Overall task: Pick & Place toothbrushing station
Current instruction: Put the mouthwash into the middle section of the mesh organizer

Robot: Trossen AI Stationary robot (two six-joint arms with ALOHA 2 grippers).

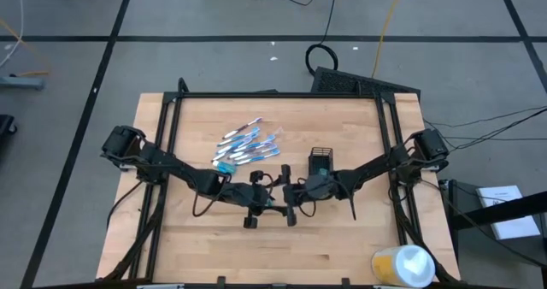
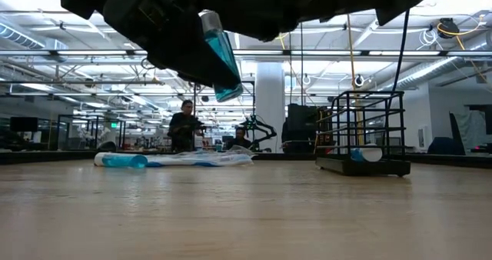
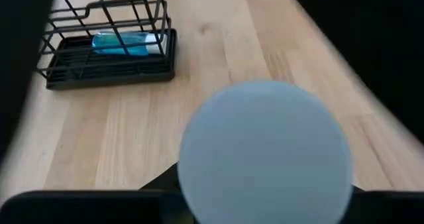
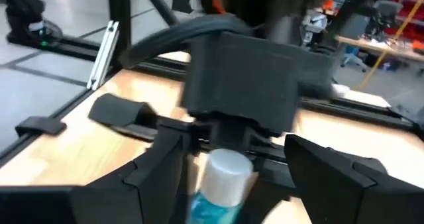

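The black wire-mesh cup (image 1: 320,161) (image 3: 109,38) stands on its base right of the table's middle, with one blue-and-white tube (image 3: 126,44) lying on its floor. A heap of blue-and-white toothbrushes (image 1: 248,144) (image 2: 177,158) lies on the table to the far left of the cup. My left gripper (image 1: 261,197) is shut on a second blue tube (image 2: 221,60) held in the air near the table's middle. My right gripper (image 1: 291,193) (image 4: 238,164) faces it, open, with one finger (image 4: 156,177) on each side of that tube. My left gripper pinches the blue tube between its two fingers. In its own wrist view the tube's round white cap (image 3: 265,151) hides the place of contact. The tube is lifted clear of the table and tilted, with the cap end up and the blue end (image 2: 229,91) hanging lower.
A yellow-and-white roll (image 1: 402,265) lies at the table's near right corner. Black frame rails (image 1: 171,118) run along the table's left, far and right sides. Bare wood lies on the near side of the grippers. People (image 2: 184,125) stand in the room beyond the table.
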